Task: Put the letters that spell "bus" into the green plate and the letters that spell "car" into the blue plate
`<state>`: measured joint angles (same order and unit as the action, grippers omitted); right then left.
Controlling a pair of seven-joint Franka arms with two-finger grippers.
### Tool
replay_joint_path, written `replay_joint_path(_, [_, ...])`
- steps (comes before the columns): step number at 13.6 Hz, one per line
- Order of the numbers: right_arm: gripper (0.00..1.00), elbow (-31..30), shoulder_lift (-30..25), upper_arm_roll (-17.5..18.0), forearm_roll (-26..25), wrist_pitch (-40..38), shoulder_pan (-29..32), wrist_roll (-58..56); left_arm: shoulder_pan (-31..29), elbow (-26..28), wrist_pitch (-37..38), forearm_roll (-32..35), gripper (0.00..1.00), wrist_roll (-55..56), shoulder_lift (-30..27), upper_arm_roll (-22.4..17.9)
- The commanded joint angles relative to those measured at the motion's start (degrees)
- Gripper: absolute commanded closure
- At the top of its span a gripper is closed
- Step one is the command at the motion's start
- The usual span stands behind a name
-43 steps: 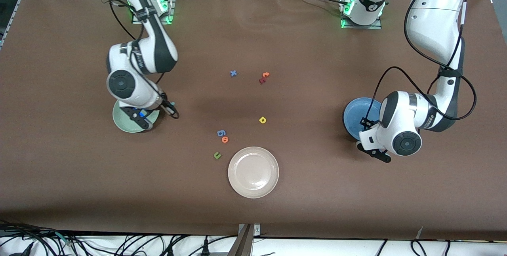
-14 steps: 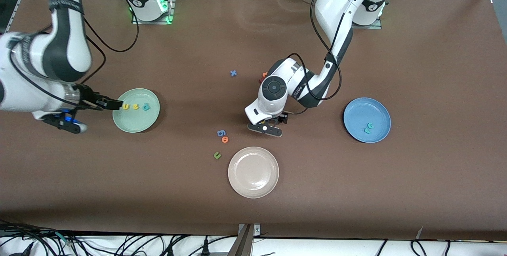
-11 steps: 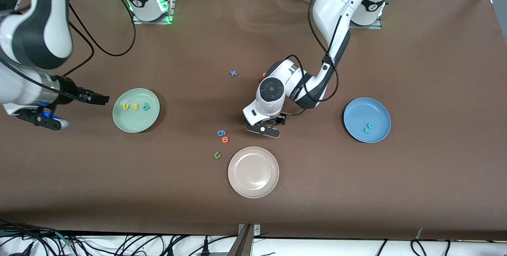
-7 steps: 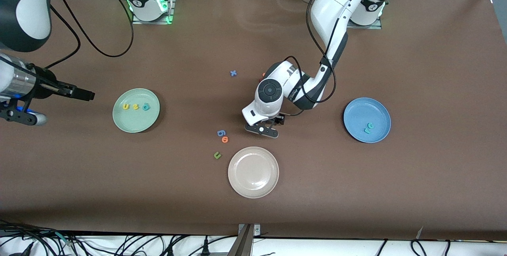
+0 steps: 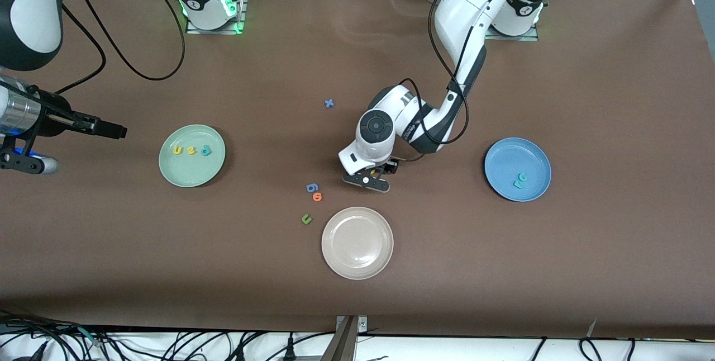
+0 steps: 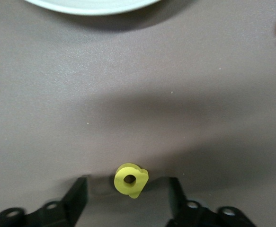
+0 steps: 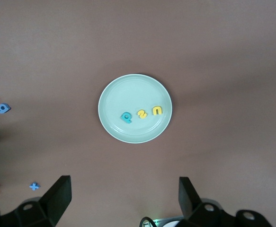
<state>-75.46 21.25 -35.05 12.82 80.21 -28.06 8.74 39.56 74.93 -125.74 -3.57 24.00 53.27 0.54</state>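
Note:
The yellow a [image 6: 130, 179] lies on the brown table between the fingers of my left gripper [image 6: 127, 187], which is open with a gap on each side of the letter. In the front view that left gripper [image 5: 373, 174] is low at mid-table. The green plate [image 5: 190, 174] holds a yellow u [image 5: 177, 150], a yellow s [image 5: 191, 151] and a teal b [image 5: 205, 151]. The blue plate [image 5: 514, 154] holds a teal c [image 5: 522, 177] and a teal r [image 5: 517, 184]. My right gripper [image 5: 118, 131] hangs high, open and empty, off the green plate [image 7: 128, 92] toward the right arm's end.
A cream-white plate [image 5: 357, 214] sits nearer the front camera than the left gripper. Beside it lie a blue g [image 5: 311, 187], an orange e [image 5: 317, 196] and a dark green u [image 5: 306, 218]. A blue x [image 5: 329, 103] lies farther back.
The left gripper's fingers have come down around the yellow a. The right arm has pulled away from the green plate toward its own end of the table.

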Motion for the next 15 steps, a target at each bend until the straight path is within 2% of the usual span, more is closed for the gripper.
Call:
replay_joint_path(1, [0.00, 0.8, -0.2, 0.1, -0.2, -1.1, -0.1, -0.9, 0.5, -2.3, 0.6, 1.4, 0.35, 1.2, 1.2, -0.5])
replay_joint_path(4, [0.00, 0.8, -0.2, 0.2, -0.2, -1.2, 0.0, -1.0, 0.5, -2.3, 0.6, 1.4, 0.46, 1.2, 1.3, -0.5])
replay_joint_path(6, [0.00, 0.8, -0.2, 2.0, -0.2, -1.2, 1.7, -0.9, 0.5, -2.3, 0.6, 1.4, 0.53, 1.2, 1.6, -0.6])
replay_joint_path(9, [0.00, 1.4, -0.4, 16.2, -2.0, -1.2, 13.7, -0.7, 0.5, -2.9, 0.6, 1.4, 0.56, 1.2, 1.9, -0.6])
replay_joint_path(11, [0.00, 1.7, -1.5, 18.8, -5.4, -0.9, 15.3, -2.2, 0.6, -3.9, 0.5, 1.4, 0.57, 2.4, 2.9, -0.6])
replay_joint_path(13, [0.00, 0.9, -2.2, 18.9, -6.5, -0.5, 15.8, -5.4, 1.4, -4.0, 0.5, 1.5, 0.62, 2.9, 3.0, -0.8])
replay_joint_path(14, [0.00, 0.8, -2.2, 20.4, -6.6, -0.5, 17.1, -5.4, 1.4, -4.0, 0.6, 1.5, 0.66, 3.2, 3.0, -0.7])
replay_joint_path(15, [0.00, 0.8, -2.4, 24.5, -7.3, -0.4, 19.9, -5.3, 1.4, -3.9, 0.5, 1.5, 0.70, 3.2, 3.0, -0.7])
